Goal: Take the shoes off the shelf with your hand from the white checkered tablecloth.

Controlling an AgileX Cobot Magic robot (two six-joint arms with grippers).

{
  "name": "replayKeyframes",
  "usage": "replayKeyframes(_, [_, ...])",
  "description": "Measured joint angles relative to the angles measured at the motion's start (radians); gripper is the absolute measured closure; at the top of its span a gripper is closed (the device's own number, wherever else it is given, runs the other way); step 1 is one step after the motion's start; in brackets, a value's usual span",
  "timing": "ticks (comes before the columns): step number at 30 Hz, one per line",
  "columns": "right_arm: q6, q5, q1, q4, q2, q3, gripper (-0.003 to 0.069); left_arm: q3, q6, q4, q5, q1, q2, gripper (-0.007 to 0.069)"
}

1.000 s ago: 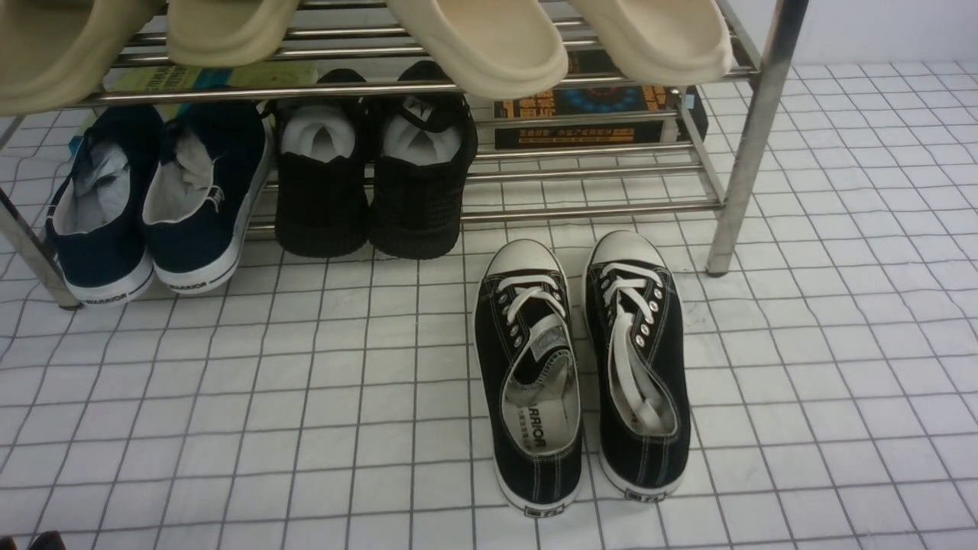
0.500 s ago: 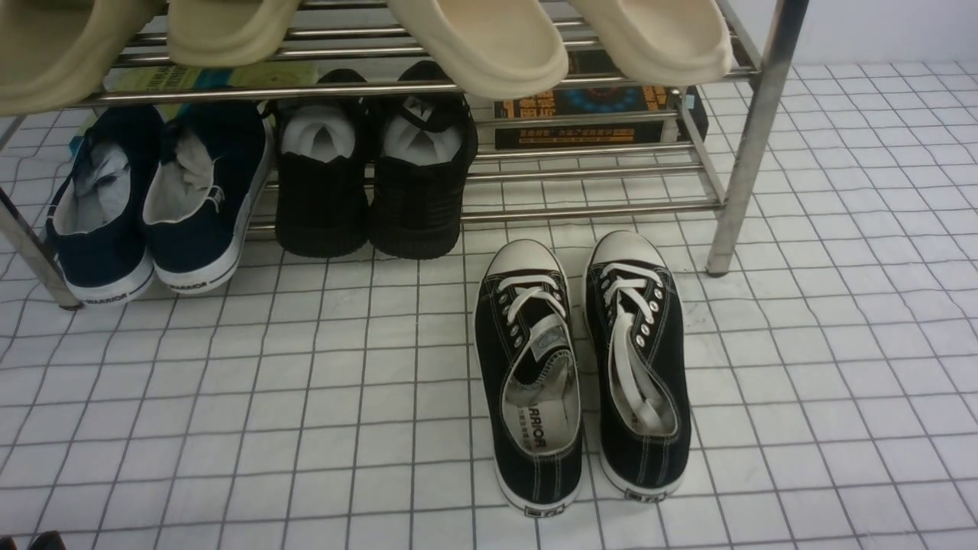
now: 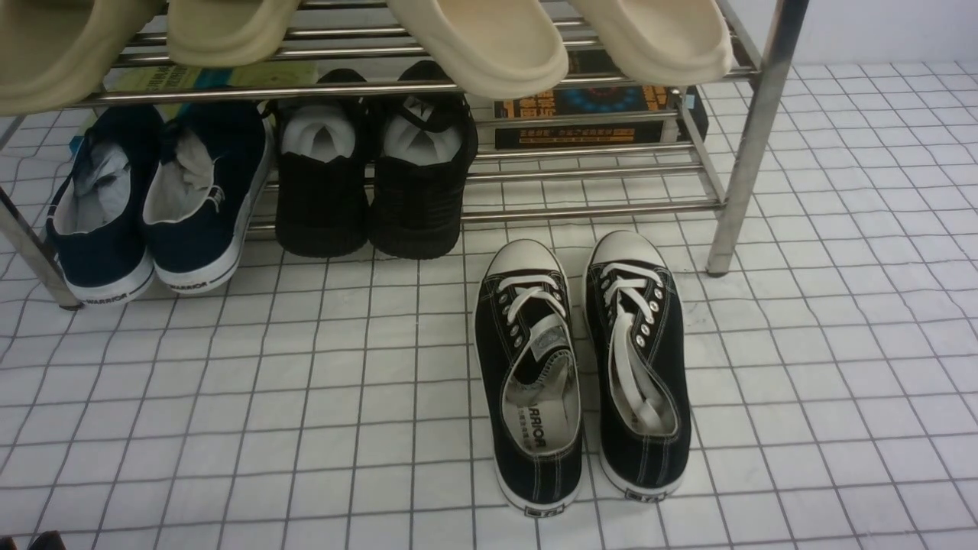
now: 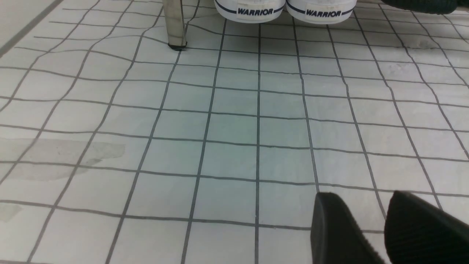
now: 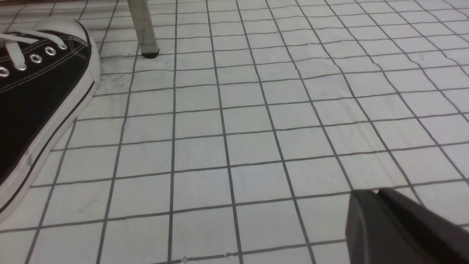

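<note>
The pair of black canvas shoes [image 3: 584,370] with white laces and toe caps stands on the white checkered tablecloth [image 3: 306,382], toes toward the chrome shelf [image 3: 745,145], just in front of its lower tier. In the right wrist view one shoe's toe [image 5: 36,91] lies beside the shelf post [image 5: 143,27]. My right gripper [image 5: 370,191] is shut and empty, low over bare cloth, apart from that shoe. My left gripper [image 4: 361,196] is open and empty over bare cloth, facing the left shelf post [image 4: 174,24]. Only my left gripper's fingertips show in the front view.
On the lower tier stand navy white-soled sneakers [image 3: 153,198] and all-black shoes stuffed with white paper [image 3: 374,176]. Beige slippers [image 3: 489,38] lie on the upper tier. A dark box [image 3: 588,114] sits behind. The navy heels [image 4: 256,9] show ahead of my left gripper.
</note>
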Motion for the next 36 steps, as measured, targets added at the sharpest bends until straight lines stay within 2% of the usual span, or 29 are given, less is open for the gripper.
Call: replayKeyframes(36, [0.0,0.001,0.0,0.0,0.0,0.0,0.0557,0.0,0.0,0.0,0.0,0.0,0.0,0.0385])
